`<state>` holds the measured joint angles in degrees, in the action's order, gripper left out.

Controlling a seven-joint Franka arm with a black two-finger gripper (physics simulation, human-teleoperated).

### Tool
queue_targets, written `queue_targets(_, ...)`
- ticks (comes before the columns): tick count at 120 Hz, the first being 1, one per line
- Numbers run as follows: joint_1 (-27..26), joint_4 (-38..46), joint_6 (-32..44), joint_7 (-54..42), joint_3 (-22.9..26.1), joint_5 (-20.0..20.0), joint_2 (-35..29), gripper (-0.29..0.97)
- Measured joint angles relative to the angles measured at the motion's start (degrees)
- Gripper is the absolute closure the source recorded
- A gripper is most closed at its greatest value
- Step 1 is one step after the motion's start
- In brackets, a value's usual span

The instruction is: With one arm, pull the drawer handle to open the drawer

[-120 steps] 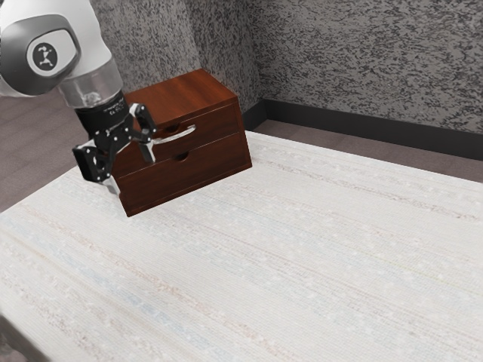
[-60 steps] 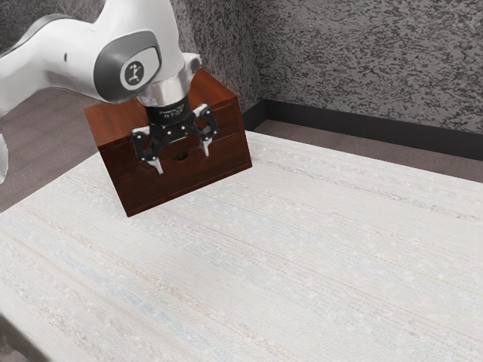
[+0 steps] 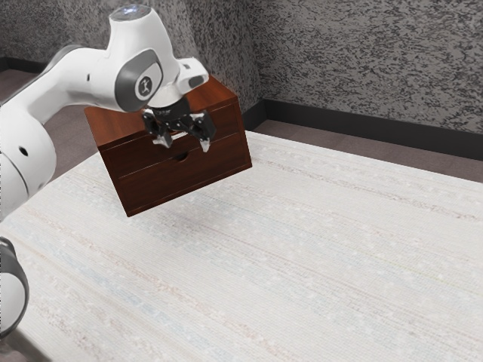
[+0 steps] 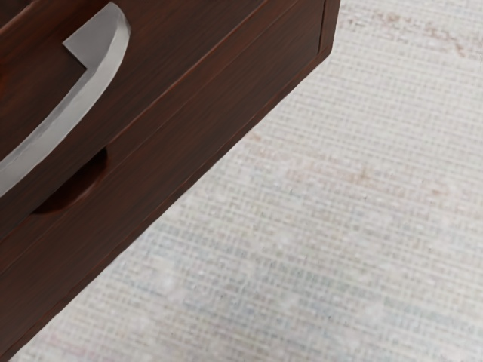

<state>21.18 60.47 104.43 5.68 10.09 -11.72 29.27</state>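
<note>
- Drawer handle point(image 4: 83, 105): grey curved bar on front of wooden box point(image 3: 181, 173), on table point(image 3: 317, 249); drawer looks shut.
- Gripper point(image 3: 183, 143): fingers spread wide, just before the front, holding nothing.
- Step: lining up. Next, probably: straddle bar, close, pull outward.

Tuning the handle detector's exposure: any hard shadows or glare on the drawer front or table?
Exterior view: even light, only a faint soft shadow on the pale woven table before the dark brown wooden drawer box, slight sheen on its top, no glare. Wrist view: the curved grey metal handle looks matte and evenly lit, with a dark crescent recess by it.
</note>
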Motion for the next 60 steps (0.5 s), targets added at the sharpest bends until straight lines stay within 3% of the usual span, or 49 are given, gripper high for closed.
queue_targets(36,0.71,0.02,4.79,-23.75,0.22,-1.57,0.90,0.00)
queue_targets(60,1.10,0.02,6.86,-36.22,-0.55,-0.39,1.05,0.00)
